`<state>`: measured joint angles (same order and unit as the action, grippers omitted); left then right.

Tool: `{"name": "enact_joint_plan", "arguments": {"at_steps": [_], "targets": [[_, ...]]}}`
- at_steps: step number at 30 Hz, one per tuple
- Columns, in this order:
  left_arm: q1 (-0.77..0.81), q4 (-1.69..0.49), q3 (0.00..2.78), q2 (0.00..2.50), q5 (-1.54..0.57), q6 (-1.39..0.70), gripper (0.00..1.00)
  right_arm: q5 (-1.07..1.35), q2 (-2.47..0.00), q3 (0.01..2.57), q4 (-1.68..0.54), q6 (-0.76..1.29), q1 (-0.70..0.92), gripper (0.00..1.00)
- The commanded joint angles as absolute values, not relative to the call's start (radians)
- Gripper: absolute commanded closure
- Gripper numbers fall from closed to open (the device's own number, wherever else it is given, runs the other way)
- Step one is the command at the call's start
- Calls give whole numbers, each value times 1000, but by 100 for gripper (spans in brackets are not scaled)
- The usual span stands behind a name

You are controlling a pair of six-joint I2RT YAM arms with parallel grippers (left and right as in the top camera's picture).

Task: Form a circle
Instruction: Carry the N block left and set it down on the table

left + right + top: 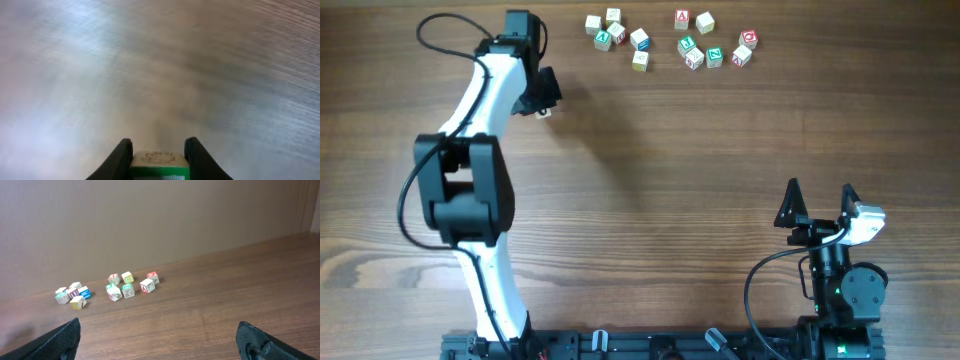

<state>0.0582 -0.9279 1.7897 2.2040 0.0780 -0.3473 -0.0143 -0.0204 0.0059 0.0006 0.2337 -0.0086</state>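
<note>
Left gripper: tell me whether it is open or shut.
Shut: the left gripper clamps a pale cube between its fingers in the wrist view.

Left white-and-black arm (480,110) stretched from its near-edge base to the far left of the wooden worktop (670,180), elbow folded mid-reach, wrist angled down. Left pincer (158,142) narrowed, black fingers (122,157) against both sides of a small pale wooden cube with a green face (160,159). Right black arm (840,285) tucked over its base, near right. Right pincer (819,196) spread wide, aimed across the worktop.
</note>
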Motion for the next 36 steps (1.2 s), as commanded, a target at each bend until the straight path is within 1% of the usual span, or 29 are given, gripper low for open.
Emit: {"name": "enact_joint_plan", "arguments": {"at_steps": [1,3,4,6,9,10,11,12,16,19,21,22,23,26,28,32,36], "targets": [[56,-1008,1794,2130,140,-585,96,2,-14,6,6,239,-14,0],[59,-1045,1794,2126,147,-650,96,2,-14,6,6,239,-14,0],[61,-1060,1794,2126,184,-690,96,2,-14,6,6,239,-14,0],[70,-1090,1789,2126,325,-787,96,2,-14,6,6,239,-14,0],[92,-1089,1750,2126,459,-847,96,2,-14,6,6,239,-14,0],[104,-1088,1722,2126,541,-894,96,2,-14,6,6,239,-14,0],[115,-1074,1692,2126,617,-933,96,2,-14,6,6,239,-14,0],[123,-1035,1654,2126,647,-936,96,2,-14,6,6,239,-14,0],[139,-820,1462,2126,641,-920,95,2,-14,6,6,239,-14,0],[136,-722,1377,2126,632,-916,96,2,-14,6,6,239,-14,0],[133,-673,1358,2126,579,-832,95,2,-14,6,6,239,-14,0],[132,-661,1357,2126,554,-809,92,2,-14,6,6,239,-14,0],[130,-644,1357,2126,528,-788,85,2,-14,6,6,239,-14,0],[121,-624,1357,2126,486,-785,76,2,-14,6,6,239,-14,0],[114,-628,1357,2126,483,-785,73,2,-14,6,6,239,-14,0],[86,-667,1357,2126,478,-785,72,2,-14,6,6,239,-14,0],[59,-668,1357,2126,427,-785,59,2,-14,6,6,239,-14,0]]}}
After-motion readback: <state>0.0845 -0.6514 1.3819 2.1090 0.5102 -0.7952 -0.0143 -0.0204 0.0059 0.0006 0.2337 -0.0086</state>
